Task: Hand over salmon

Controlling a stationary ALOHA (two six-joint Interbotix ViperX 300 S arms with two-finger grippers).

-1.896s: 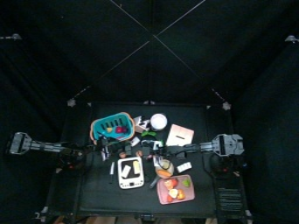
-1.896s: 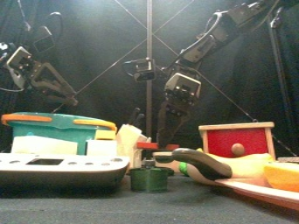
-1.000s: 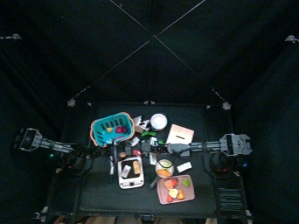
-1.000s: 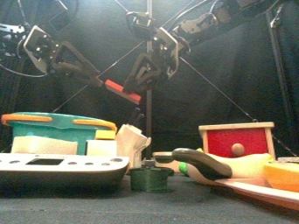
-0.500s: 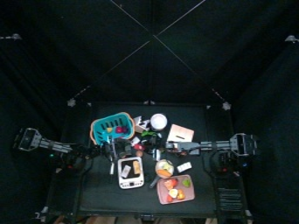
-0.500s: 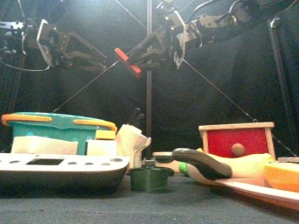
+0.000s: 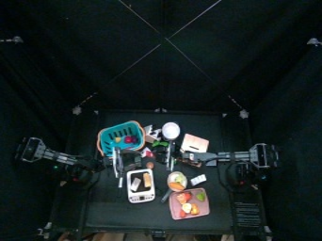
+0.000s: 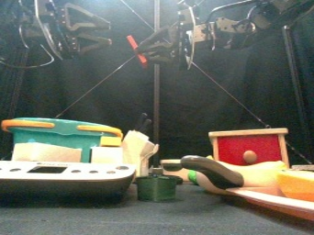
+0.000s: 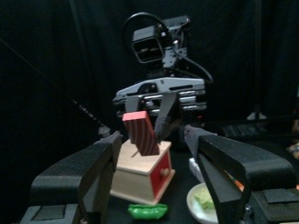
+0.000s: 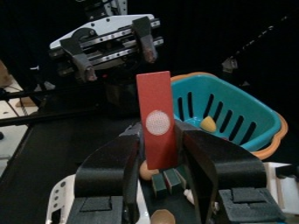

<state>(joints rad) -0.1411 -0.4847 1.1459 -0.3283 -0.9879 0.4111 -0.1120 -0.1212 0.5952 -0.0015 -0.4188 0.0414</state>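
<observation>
The salmon (image 10: 155,119), a red slab with a pale round patch on its face, stood upright between the jaws of the right tool (image 10: 158,149), which was clamped on its lower part. In the front view the salmon (image 8: 136,49) showed as a small red bar high above the surface (image 8: 160,217), at the tip of the right tool (image 8: 150,50) near the picture's middle. The left tool (image 9: 156,162) faced it from close by with its jaws spread wide and nothing between them; through that gap the left wrist view showed the salmon (image 9: 142,133) tilted in the right tool (image 9: 149,118) (whose dark fingers ran down behind the slab). In the front view the left tool (image 8: 101,25) hung just to the left of the salmon, apart from it.

Well below lay a red wooden box (image 8: 249,147), a teal basket (image 8: 61,138) with an orange rim, a white scale (image 8: 64,177), a small green cup (image 8: 157,186) and a green vegetable (image 8: 216,172) on a plate (image 8: 274,199).
</observation>
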